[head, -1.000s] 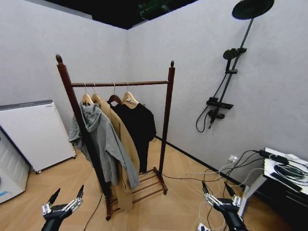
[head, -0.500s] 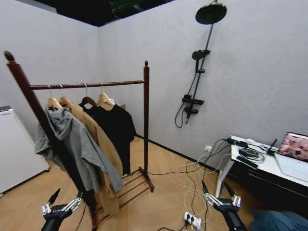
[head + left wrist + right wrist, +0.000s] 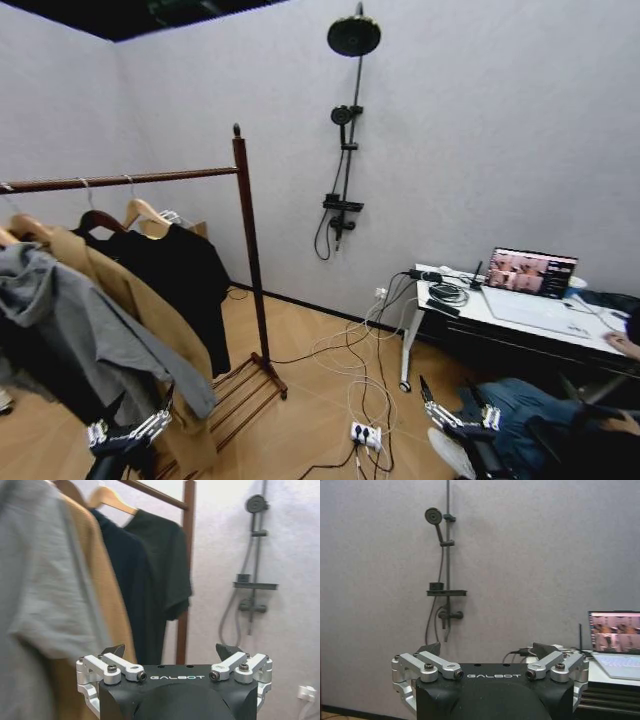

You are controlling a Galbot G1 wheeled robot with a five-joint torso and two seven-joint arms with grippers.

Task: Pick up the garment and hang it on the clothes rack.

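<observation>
The black garment (image 3: 170,275) hangs on a pale wooden hanger (image 3: 145,212) from the rail of the dark reddish-brown clothes rack (image 3: 250,260), at the left of the head view. The left wrist view has the same garment (image 3: 150,580) beside the rack's post (image 3: 187,555). My left gripper (image 3: 128,432) is low at the bottom left, open and holding nothing, close in front of the hanging clothes. My right gripper (image 3: 447,395) is low at the bottom right, open too, well away from the rack. Both stand open in their wrist views (image 3: 172,652) (image 3: 485,647).
A grey hooded sweatshirt (image 3: 80,320) and a tan coat (image 3: 130,300) hang nearest me on the rack. A shower fixture (image 3: 345,130) is on the far wall. A white desk (image 3: 500,315) with a laptop (image 3: 530,272) stands at right. Cables and a power strip (image 3: 365,433) lie on the floor.
The camera has turned right, so the rack now sits at the picture's left edge and the desk with the laptop has come into view. Both grippers keep the same open pose.
</observation>
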